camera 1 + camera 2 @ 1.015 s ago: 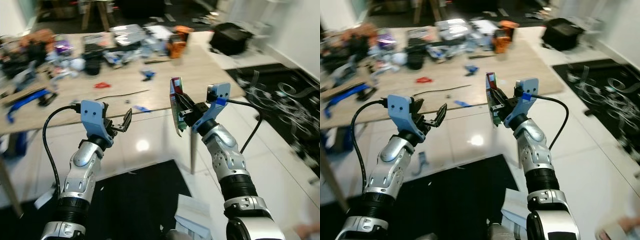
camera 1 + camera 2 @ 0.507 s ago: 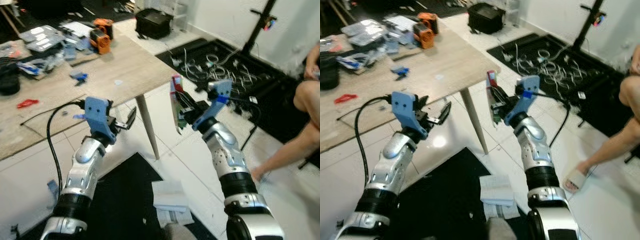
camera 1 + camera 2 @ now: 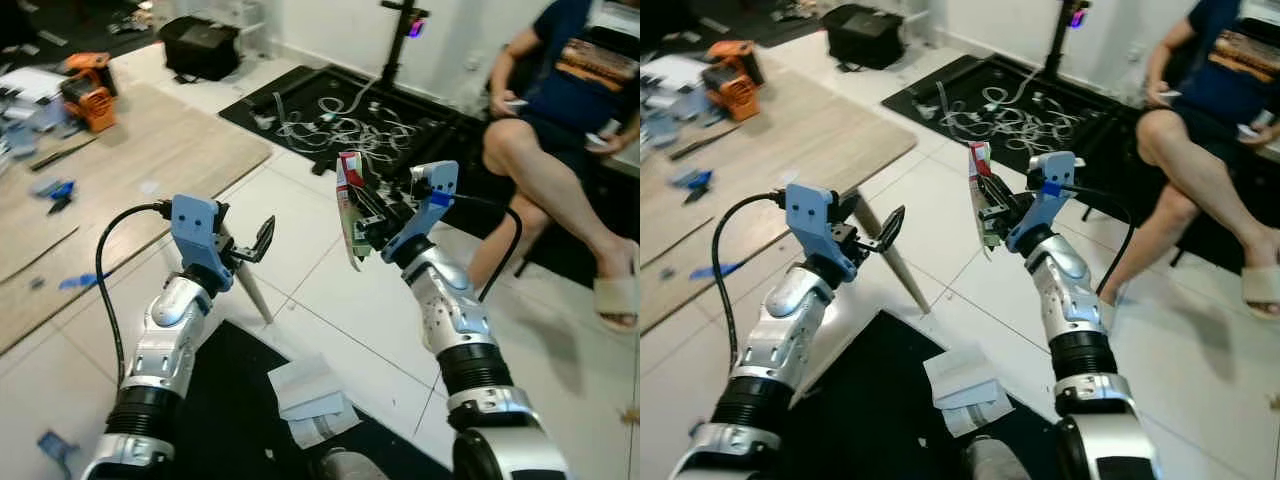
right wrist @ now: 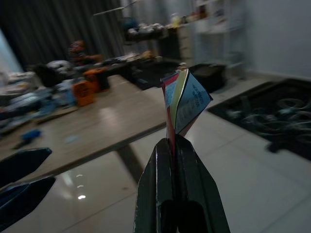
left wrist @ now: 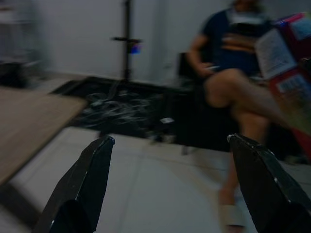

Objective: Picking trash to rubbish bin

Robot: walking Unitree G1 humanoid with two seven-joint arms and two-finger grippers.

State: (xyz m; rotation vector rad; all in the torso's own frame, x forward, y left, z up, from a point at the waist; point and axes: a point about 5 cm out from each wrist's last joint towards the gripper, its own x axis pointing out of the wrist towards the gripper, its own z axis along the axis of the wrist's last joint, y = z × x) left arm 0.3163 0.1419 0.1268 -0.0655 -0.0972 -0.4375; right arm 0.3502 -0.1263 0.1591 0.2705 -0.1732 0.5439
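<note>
Right gripper (image 3: 362, 222) clamped tight on flattened carton (image 3: 347, 205), held upright at chest height over white tile floor (image 3: 330, 300). Left gripper (image 3: 252, 243) spread wide, empty. Risk: thin grip, carton could slip; seated person (image 3: 560, 110) close ahead, cables (image 3: 340, 125) on black mat. Wooden table (image 3: 120, 180) corner nr left arm. Bin not seen.

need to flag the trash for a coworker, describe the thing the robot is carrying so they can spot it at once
Start from the seated person on the right, then come in to the right gripper, raised over the white tile floor. Pinched in it, on edge, is a flattened carton, red on top with a green and white printed side. The left gripper holds nothing.
</note>
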